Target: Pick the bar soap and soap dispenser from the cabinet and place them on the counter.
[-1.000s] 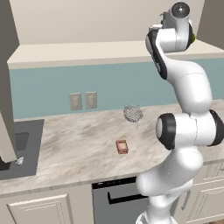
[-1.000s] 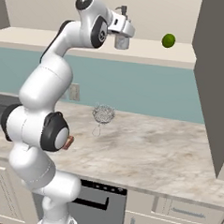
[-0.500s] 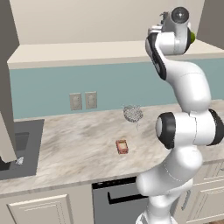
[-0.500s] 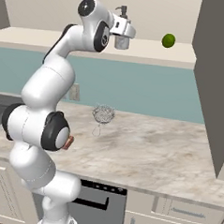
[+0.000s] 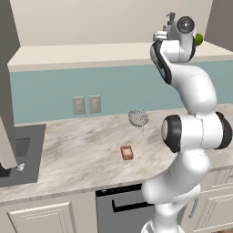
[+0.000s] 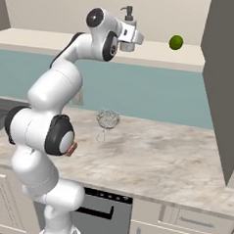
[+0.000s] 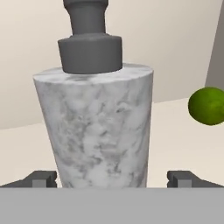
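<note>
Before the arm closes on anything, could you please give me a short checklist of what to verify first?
1. Grey marbled soap dispenser centred between the jaws: ok.
2. Gripper open wide enough, fingertips apart from the bottle: ok.
3. Dispenser upright on the cream cabinet shelf: ok.
4. Green round lime apart from the bottle: ok.
5. Small reddish-brown bar soap already on the marbled stone counter: ok.
6. Insertion depth: cannot tell.
</note>
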